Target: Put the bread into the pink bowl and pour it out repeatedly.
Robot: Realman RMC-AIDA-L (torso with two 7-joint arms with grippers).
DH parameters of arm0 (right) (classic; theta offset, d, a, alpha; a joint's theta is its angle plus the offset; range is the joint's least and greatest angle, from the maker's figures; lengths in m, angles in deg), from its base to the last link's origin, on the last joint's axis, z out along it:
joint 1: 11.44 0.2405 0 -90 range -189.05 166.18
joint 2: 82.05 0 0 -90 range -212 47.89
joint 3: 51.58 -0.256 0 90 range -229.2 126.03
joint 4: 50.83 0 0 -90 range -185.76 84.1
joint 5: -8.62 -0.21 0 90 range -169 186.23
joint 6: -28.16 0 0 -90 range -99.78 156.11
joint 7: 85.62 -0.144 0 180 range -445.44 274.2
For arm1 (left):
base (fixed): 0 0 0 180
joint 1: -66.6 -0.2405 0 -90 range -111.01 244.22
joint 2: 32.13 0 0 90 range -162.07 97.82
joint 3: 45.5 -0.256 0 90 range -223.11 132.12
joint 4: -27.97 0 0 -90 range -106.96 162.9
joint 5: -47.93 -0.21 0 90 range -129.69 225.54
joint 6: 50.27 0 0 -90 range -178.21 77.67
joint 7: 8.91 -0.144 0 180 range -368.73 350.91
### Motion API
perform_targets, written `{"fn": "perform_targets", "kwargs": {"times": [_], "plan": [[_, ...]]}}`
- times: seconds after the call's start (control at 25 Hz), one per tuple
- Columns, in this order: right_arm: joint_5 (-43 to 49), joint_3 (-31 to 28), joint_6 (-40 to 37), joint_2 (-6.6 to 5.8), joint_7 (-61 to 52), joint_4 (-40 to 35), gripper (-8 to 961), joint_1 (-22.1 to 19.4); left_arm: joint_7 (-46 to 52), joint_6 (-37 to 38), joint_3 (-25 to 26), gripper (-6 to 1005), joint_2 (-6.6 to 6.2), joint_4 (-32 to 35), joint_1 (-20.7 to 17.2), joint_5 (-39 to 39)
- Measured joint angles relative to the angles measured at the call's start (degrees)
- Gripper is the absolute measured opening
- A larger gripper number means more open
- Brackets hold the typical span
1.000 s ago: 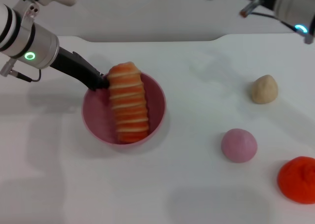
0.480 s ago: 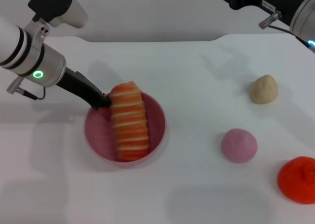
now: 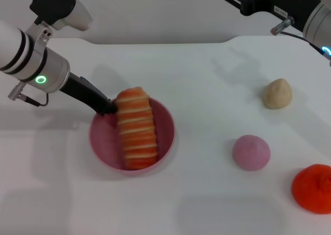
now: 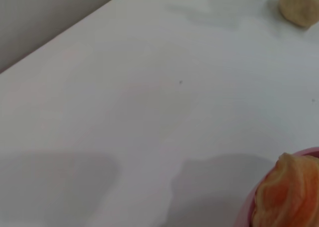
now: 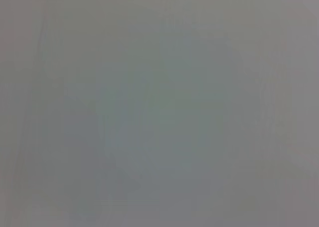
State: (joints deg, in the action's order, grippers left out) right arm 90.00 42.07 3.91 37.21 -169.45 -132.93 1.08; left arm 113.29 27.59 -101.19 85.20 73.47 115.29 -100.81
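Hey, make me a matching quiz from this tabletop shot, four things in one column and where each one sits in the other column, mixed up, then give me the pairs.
Things:
1. bread
2. beige lump
3. pink ball
4. left gripper

Places:
A. at the bowl's far left rim, beside one end of the loaf
B. near the table's right side, farthest back of the loose items
C. lying in the pink bowl, one end sticking over the far rim
D. on the bare table between the bowl and the orange-red lump

Pairs: 1-C, 2-B, 3-D, 4-A

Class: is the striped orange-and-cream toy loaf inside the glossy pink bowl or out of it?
Inside: the loaf lies across the bowl, its far end jutting over the rim.
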Motion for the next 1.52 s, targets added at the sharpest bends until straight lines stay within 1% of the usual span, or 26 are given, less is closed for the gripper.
{"fn": "perform_targets", "kwargs": {"times": [0.52, 0.76, 0.96, 1.16, 1.36, 1.4, 1.52], "plan": [[-0.2, 0.0, -0.2, 0.00, -0.4, 0.0, 627, -0.4, 0.7, 0.4, -0.1, 99, 0.00, 0.1, 0.0, -0.1], [-1.3, 0.0, -0.2, -0.05, 0.0, 0.2, 627, -0.4, 1.6, 0.3, -0.4, 150, 0.00, 0.1, 0.0, -0.1], [-1.4, 0.0, -0.3, -0.14, 0.0, 1.0, 627, -0.2, 3.6, -0.1, -0.7, 193, 0.00, 1.7, -0.2, -0.1], [-1.4, 0.0, -0.3, -0.16, 0.0, 2.2, 627, 0.2, 5.5, 0.5, -0.7, 367, 0.00, 5.7, -0.6, -0.1], [-1.5, -0.1, -0.2, -0.17, 0.0, 3.6, 628, 0.4, 6.9, 0.8, -0.2, 553, 0.20, 13.3, -2.1, 0.8], [-1.6, -0.1, -0.1, -0.17, 0.0, 3.9, 628, 0.4, 7.0, 0.3, -0.2, 590, 0.28, 15.1, -2.6, 1.2], [-2.3, -0.2, 0.1, -0.17, 0.1, 4.8, 628, 0.6, 6.7, -2.2, -0.1, 720, 0.32, 20.3, -4.6, 6.3]]}}
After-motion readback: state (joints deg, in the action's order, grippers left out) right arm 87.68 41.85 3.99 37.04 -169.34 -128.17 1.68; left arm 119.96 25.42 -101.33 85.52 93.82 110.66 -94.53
